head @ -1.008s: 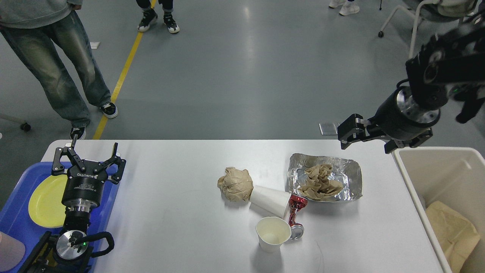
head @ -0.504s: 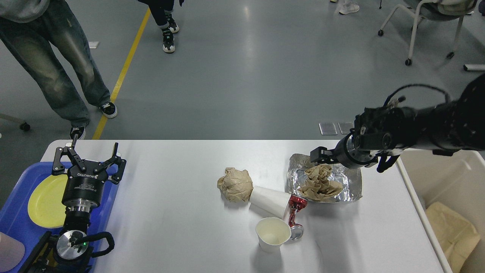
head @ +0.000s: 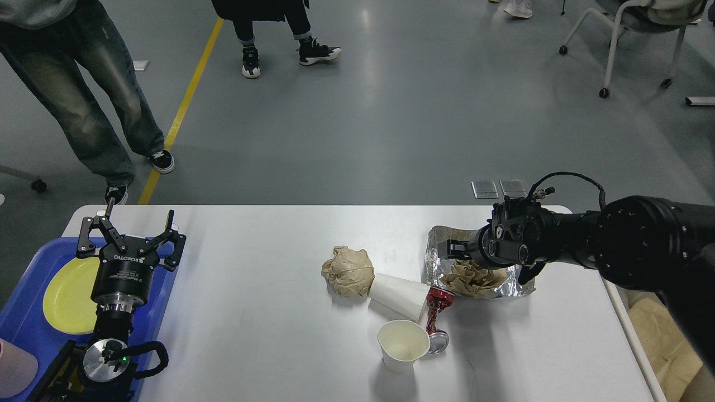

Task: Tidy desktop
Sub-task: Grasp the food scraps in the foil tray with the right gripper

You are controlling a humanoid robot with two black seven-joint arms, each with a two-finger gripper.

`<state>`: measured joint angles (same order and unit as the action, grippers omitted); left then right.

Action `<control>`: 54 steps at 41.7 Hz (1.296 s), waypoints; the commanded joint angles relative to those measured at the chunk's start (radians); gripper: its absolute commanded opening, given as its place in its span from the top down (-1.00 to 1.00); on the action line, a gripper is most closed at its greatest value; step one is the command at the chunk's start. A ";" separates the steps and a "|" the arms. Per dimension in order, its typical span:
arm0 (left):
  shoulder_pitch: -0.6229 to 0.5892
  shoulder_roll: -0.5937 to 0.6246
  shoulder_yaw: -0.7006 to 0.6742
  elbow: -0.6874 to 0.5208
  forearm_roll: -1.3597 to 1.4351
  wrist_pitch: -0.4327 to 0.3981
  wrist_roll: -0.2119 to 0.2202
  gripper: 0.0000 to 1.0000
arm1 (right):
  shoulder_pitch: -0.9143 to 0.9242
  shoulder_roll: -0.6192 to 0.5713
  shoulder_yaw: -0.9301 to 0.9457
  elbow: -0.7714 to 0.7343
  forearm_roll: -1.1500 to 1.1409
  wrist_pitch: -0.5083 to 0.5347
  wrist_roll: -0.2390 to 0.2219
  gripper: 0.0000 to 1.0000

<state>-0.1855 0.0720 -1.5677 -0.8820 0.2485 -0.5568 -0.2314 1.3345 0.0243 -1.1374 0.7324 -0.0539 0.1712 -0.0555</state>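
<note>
The wide, smooth white rectangular worktop [head: 268, 335] with rounded corners fills the view's lower half. At nine o'clock my left hand [head: 132, 229], marked ROBOTIQ, gapes wide and empty. At three o'clock my right hand [head: 455, 248] hangs over the crumpled foil tray [head: 516, 286]; whether it grips, I cannot tell

Scene was bright, evenly lit from overhead. Pale streaks of glare ran down grey floor [head: 363, 111] at far centre. White desktop [head: 268, 312] looked near washed-out — shadows on it soft, short, falling toward near side under upright paper cup [head: 403, 345] and foil tray [head: 519, 282]. Foil glinted. Focus was sharp throughout; right arm [head: 642, 251] read as dark mass, little detail.
</note>
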 commanded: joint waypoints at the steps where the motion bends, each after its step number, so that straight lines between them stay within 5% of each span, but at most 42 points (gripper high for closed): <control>1: 0.000 0.000 0.000 0.000 0.000 0.000 0.000 -0.92 | -0.029 0.002 0.004 -0.021 -0.046 -0.006 -0.003 -0.95; 30: 0.000 0.000 0.000 0.000 0.000 0.000 0.000 -0.92 | -0.103 0.000 0.012 -0.051 -0.060 -0.041 -0.001 -0.80; 45: 0.000 0.000 0.000 0.000 0.000 0.000 0.000 -0.93 | -0.106 -0.003 0.015 -0.059 -0.055 -0.062 -0.003 0.06; 51: 0.000 0.000 0.000 0.000 0.000 0.000 0.000 -0.92 | -0.109 -0.004 0.016 -0.056 -0.046 -0.061 -0.004 0.89; 54: 0.000 0.000 0.000 0.000 0.000 0.000 0.000 -0.92 | -0.109 -0.004 0.024 -0.057 -0.043 -0.061 -0.004 1.00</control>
<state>-0.1856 0.0721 -1.5677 -0.8820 0.2485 -0.5568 -0.2320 1.2271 0.0207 -1.1220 0.6741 -0.1033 0.1095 -0.0597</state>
